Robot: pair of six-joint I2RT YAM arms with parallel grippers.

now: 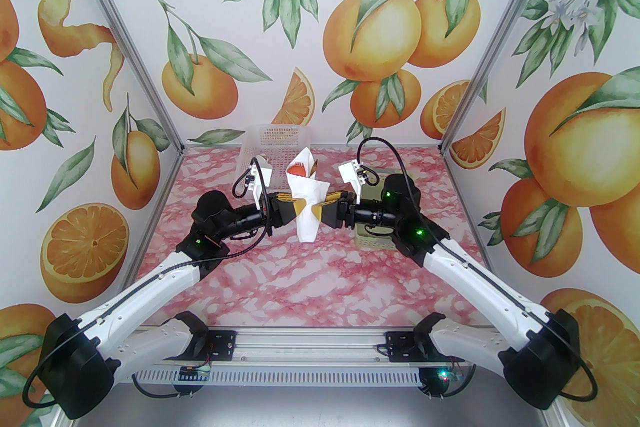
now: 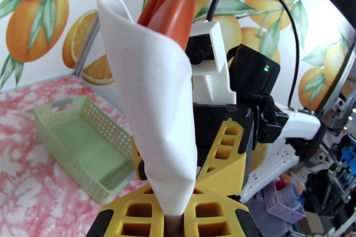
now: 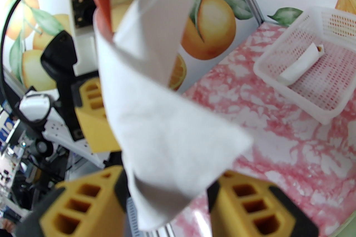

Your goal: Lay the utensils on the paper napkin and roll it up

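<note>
Utensils — mostly buried in napkin

white basket: 1 | green basket: 1 | napkin rolls: 2 | pincers: 2

My left arm and right arm reach in, tools meeting tip to tip. Left tool pinched tight on paper napkin; right tool jaws apart, flanking it.

the paper napkin is plain white. the utensils are red-orange and gold. the table is pink with white blotches. the wall has big oranges, green leaves and white flowers on it. one basket is pale green and the other basket is white
</note>
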